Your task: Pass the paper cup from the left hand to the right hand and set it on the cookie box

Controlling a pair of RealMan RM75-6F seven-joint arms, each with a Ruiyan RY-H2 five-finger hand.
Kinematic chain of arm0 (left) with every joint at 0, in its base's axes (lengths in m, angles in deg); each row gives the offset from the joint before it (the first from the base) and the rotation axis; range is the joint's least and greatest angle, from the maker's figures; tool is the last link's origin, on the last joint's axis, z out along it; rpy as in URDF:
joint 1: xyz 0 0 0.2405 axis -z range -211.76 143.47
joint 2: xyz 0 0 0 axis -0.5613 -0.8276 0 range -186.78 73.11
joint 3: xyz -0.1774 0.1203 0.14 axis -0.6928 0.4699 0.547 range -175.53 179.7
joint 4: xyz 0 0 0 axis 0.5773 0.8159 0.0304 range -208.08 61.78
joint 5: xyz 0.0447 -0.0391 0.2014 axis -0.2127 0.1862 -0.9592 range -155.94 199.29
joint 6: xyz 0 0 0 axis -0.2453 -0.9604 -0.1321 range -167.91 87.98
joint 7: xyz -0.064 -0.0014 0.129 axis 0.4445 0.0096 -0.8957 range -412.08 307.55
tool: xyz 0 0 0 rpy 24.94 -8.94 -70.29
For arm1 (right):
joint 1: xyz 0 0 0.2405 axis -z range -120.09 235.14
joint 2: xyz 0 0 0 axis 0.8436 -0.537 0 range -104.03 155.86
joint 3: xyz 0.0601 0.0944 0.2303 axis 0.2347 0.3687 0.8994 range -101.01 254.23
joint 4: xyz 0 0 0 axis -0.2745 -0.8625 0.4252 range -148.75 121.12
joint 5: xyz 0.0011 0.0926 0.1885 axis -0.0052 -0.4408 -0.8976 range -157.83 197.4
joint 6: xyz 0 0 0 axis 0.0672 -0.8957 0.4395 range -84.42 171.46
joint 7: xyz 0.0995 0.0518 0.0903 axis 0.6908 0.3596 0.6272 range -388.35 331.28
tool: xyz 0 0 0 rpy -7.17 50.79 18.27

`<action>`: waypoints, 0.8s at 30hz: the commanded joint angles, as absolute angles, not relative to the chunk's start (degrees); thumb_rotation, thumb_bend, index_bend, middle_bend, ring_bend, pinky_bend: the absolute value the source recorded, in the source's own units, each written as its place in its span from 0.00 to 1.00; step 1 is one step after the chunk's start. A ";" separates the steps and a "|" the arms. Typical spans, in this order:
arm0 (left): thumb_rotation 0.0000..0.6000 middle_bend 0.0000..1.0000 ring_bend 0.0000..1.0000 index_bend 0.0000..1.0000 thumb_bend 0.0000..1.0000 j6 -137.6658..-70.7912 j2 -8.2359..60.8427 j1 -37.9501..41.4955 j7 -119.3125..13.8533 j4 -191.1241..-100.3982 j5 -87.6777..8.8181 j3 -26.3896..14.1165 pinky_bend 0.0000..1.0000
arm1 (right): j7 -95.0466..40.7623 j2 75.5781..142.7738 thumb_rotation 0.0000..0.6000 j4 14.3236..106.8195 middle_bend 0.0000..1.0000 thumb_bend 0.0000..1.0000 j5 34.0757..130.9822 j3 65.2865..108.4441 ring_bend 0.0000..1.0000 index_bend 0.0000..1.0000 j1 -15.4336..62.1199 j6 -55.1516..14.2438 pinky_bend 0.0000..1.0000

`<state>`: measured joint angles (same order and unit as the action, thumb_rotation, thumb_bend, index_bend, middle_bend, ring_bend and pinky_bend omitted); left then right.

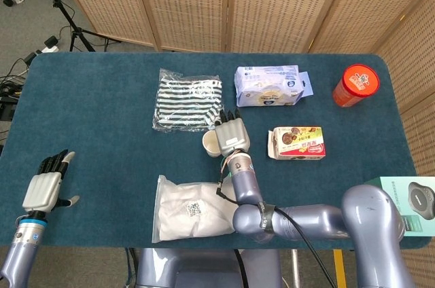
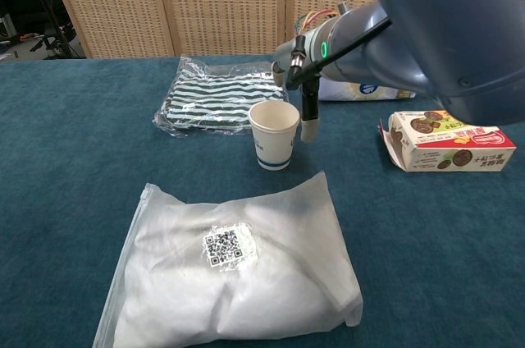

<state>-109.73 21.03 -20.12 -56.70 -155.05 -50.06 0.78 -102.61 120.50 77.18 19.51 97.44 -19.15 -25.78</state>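
Note:
The white paper cup (image 2: 273,135) stands upright on the blue table, just behind the white bag; in the head view the cup (image 1: 209,142) shows at mid-table. My right hand (image 1: 232,134) is close against the cup's right side, fingers stretched out and apart. In the chest view the right hand (image 2: 305,89) hangs low with one finger (image 2: 309,118) beside the cup's rim, and no grip shows. The cookie box (image 1: 298,142) lies flat to the right of the cup, also seen as the box (image 2: 449,141). My left hand (image 1: 43,189) is open at the table's near left edge, holding nothing.
A striped cloth in a clear bag (image 1: 189,100) lies behind the cup. A tissue pack (image 1: 267,86) sits behind the cookie box, and a red canister (image 1: 355,85) stands at the far right. A white plastic bag (image 2: 234,270) lies in front of the cup.

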 commanded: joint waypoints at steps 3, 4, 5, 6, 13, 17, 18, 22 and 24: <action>1.00 0.00 0.00 0.00 0.16 -109.64 21.06 -20.21 -56.56 -155.07 -50.50 0.69 0.00 | -101.76 120.96 1.00 76.75 0.00 0.10 19.88 97.07 0.00 0.14 -19.05 -24.95 0.00; 1.00 0.00 0.00 0.00 0.16 -109.57 21.07 -20.21 -56.58 -155.05 -50.51 0.64 0.00 | -101.53 121.06 1.00 76.63 0.00 0.10 20.02 97.03 0.00 0.14 -19.04 -24.75 0.00; 1.00 0.00 0.00 0.00 0.16 -109.46 21.08 -20.21 -56.59 -155.05 -50.53 0.62 0.00 | -101.33 121.15 1.00 76.53 0.00 0.10 20.15 96.99 0.00 0.14 -19.04 -24.51 0.00; 1.00 0.00 0.00 0.00 0.16 -109.39 21.08 -20.21 -56.58 -155.05 -50.56 0.61 0.00 | -101.20 121.20 1.00 76.46 0.00 0.10 20.26 96.95 0.00 0.14 -19.04 -24.34 0.00; 1.00 0.00 0.00 0.00 0.16 -108.88 21.03 -20.29 -56.59 -155.04 -50.51 0.31 0.00 | -99.54 122.31 1.00 74.78 0.00 0.10 21.72 96.15 0.00 0.14 -19.04 -22.82 0.00; 1.00 0.00 0.00 0.00 0.16 -108.84 21.07 -20.38 -56.52 -155.06 -50.66 0.19 0.00 | -98.68 122.67 1.00 73.94 0.00 0.10 22.14 95.93 0.00 0.14 -18.93 -22.22 0.00; 1.00 0.00 0.00 0.00 0.16 -108.76 21.07 -20.38 -56.41 -155.08 -50.68 0.16 0.00 | -98.53 122.72 1.00 73.77 0.00 0.10 22.22 95.89 0.00 0.14 -18.92 -22.14 0.00; 1.00 0.00 0.00 0.00 0.16 -108.43 21.00 -20.36 -56.25 -155.09 -50.78 0.10 0.00 | -97.93 122.83 1.00 73.22 0.00 0.13 22.64 95.72 0.00 0.16 -18.82 -22.14 0.00; 1.00 0.00 0.00 0.00 0.16 -108.33 20.96 -20.37 -56.28 -155.16 -50.84 0.07 0.00 | -97.64 122.86 1.00 73.03 0.00 0.13 22.80 95.68 0.00 0.17 -18.75 -22.14 0.00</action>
